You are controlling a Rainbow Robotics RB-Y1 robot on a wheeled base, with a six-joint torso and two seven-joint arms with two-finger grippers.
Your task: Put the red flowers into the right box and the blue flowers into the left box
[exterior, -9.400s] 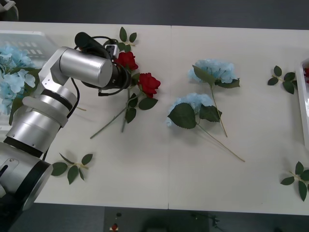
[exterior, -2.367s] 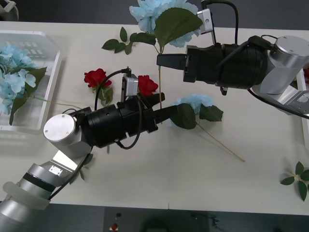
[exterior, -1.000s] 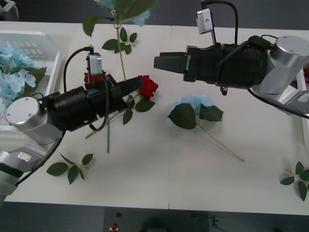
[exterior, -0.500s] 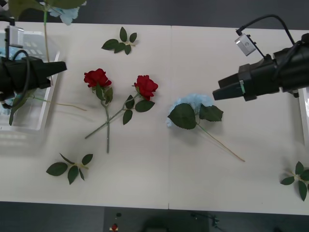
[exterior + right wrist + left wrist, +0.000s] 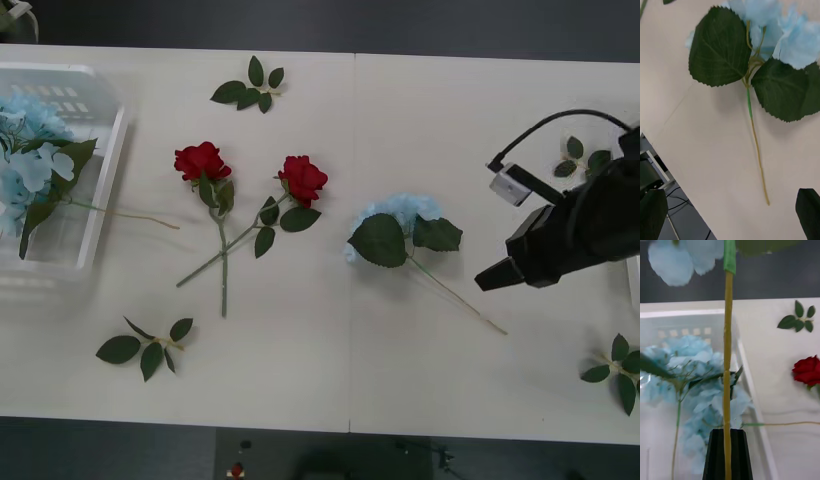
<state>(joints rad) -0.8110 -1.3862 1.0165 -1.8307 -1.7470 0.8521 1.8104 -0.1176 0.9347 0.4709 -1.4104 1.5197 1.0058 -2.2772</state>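
My left fingers are closed on a blue flower stem, held upright above the left box, its pale head overhead. The left box sits at the counter's far left and already holds blue flowers, one thin stem poking over the rim onto the counter. My right gripper hangs over the right side of the counter, fingers open, next to the tip of the stem of the one blue flower still lying mid-counter; through the right wrist camera its stem and two big leaves lie flat between my finger tips. Two red flowers lie left of centre, stems crossed, blooms near each other but apart. Loose leaf sprigs are scattered at the far edge, front left and right side. A sliver of the right box shows at the right edge.
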